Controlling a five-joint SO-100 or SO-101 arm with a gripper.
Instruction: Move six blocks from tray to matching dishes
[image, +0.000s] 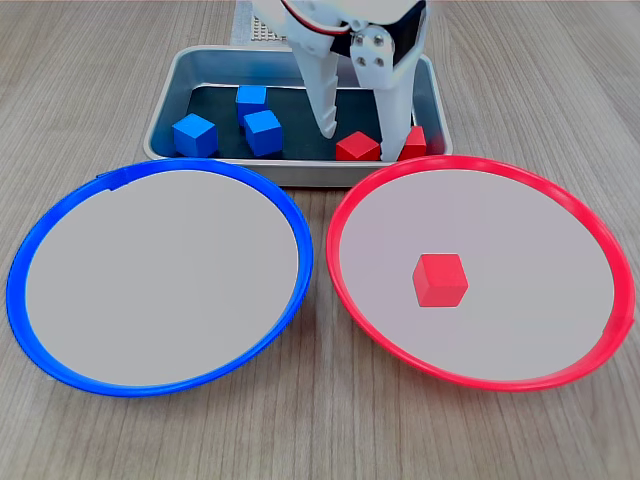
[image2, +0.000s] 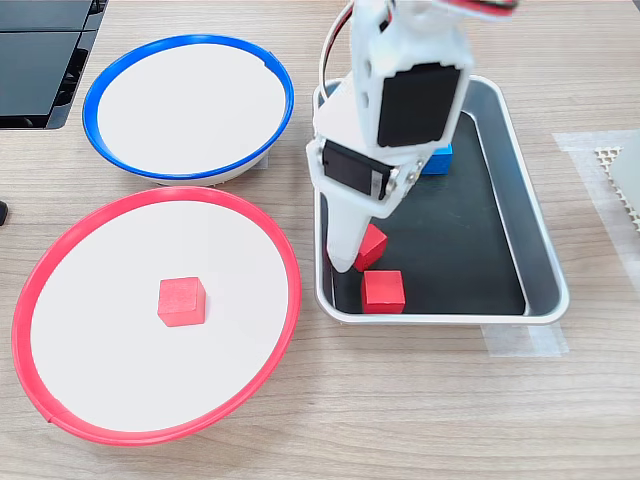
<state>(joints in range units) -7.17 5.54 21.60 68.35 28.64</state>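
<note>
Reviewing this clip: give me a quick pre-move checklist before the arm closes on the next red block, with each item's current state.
1. Gripper open and down in the tray: ok.
2. Jaws straddle a red block: ok in the first exterior view.
3. Second red block clear of the fingers: ok in the second exterior view.
4. Red dish has room; one block inside: ok.
5. Blue dish empty, three blue blocks in the tray: ok.

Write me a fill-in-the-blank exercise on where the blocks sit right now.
1. The red-rimmed dish holds ___ red block.
2. The blue-rimmed dish holds ___ blocks.
3. In the first exterior view, the tray holds three blue blocks and ___ red ones.
4. The gripper reaches down into the ___.

Missing words: one; no; two; tray
</note>
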